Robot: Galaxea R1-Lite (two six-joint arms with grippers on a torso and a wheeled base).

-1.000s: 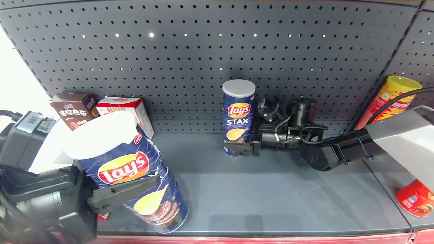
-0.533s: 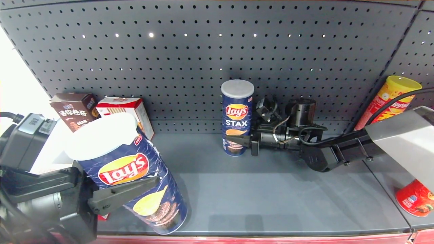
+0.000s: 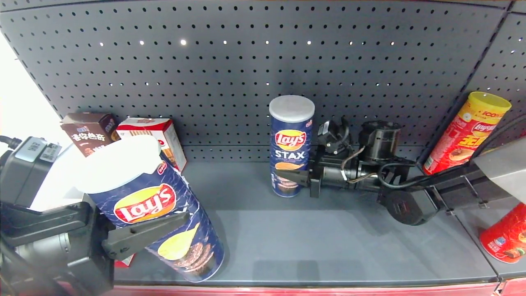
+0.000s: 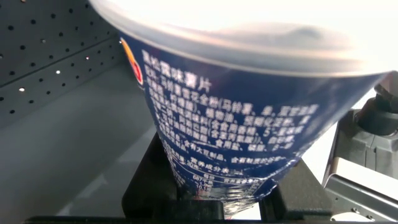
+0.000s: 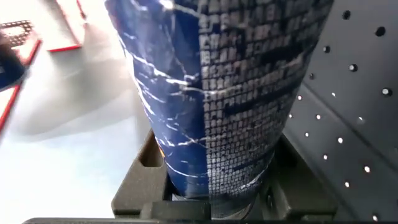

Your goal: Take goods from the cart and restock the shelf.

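A large blue chips can (image 3: 156, 205) with a white lid leans over the shelf's front left corner, and my left gripper (image 3: 164, 220) is shut on it; its lower end is near the shelf (image 3: 328, 238) surface. The left wrist view has this can (image 4: 236, 124) between the jaws. A second blue chips can (image 3: 291, 148) stands upright mid-shelf, close to the pegboard back (image 3: 246, 61). My right gripper (image 3: 287, 176) is shut on its lower part, reaching in from the right. In the right wrist view the same can (image 5: 217, 93) sits between the jaws.
A brown box (image 3: 88, 131) and a white-and-red box (image 3: 154, 133) stand at the back left. A yellow-and-red can (image 3: 464, 131) leans at the back right, a red can (image 3: 503, 240) at the front right. The shelf's front edge is a red strip (image 3: 287, 290).
My right arm has drawn slightly right and toward the shelf front, carrying the upright blue can with it. The left arm and its can barely moved.
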